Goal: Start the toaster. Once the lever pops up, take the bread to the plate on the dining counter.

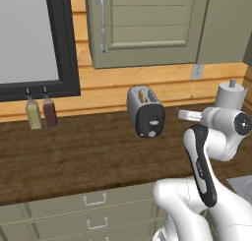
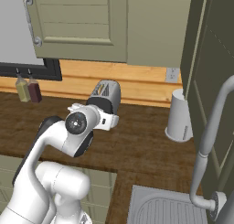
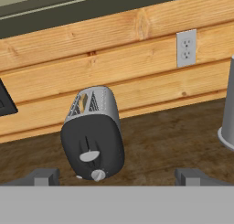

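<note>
The silver-grey toaster (image 1: 145,111) stands on the dark wood worktop against the plank wall. A tan edge of the bread (image 1: 141,95) peeks from one slot. The black end panel faces me, and on it the grey lever (image 3: 89,156) sits above the round knob (image 3: 98,175). My gripper (image 3: 116,177) is open, with its two dark fingertips (image 3: 43,176) set wide apart and nothing between them. It hovers short of the toaster (image 3: 93,136), which lies ahead and a little left of centre. The plate and the dining counter are out of view.
Two bottles (image 1: 33,113) stand at the wall to the left under a dark-framed window. A white paper towel roll sits right of the toaster, by a wall outlet (image 3: 186,48). A sink (image 2: 169,209) lies at the right. Olive cabinets hang overhead.
</note>
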Motion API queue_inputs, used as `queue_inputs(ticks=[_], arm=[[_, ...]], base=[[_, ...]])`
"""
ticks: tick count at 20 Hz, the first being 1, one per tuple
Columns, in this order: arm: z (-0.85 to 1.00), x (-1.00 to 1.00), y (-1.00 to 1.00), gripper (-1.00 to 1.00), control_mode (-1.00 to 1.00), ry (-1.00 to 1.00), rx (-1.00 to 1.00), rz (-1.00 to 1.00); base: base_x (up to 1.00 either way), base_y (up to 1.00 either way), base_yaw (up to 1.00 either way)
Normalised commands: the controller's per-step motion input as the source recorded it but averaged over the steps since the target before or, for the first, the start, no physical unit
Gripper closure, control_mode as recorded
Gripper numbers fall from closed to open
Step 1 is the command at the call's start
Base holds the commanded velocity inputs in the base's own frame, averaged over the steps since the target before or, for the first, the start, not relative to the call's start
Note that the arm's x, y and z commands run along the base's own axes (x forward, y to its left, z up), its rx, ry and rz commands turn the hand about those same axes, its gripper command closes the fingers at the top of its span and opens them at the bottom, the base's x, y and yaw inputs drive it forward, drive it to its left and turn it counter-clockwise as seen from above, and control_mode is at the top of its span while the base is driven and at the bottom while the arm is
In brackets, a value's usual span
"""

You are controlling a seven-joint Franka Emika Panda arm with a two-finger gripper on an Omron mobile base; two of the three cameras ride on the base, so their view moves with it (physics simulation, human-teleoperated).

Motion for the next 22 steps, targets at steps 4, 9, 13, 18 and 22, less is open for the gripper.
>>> queue_inputs(ticks=[4,9,13,18,22], arm=[[0.00,0.00,0.00,-1.00,-1.00,0.00,0.00,0.00],[0.00,0.00,0.00,-1.00,-1.00,0.00,0.00,0.00],[0.00,0.00,0.00,-1.00,-1.00,0.00,0.00,0.00],[0.00,0.00,0.00,-1.00,-1.00,0.00,0.00,0.00],[0.00,0.00,0.00,-1.00,-1.00,0.00,0.00,0.00]], base=[[0.00,0.00,0.00],[0.00,0.00,0.00],[0.00,0.00,0.00],[0.00,0.00,0.00],[0.00,0.00,0.00]])
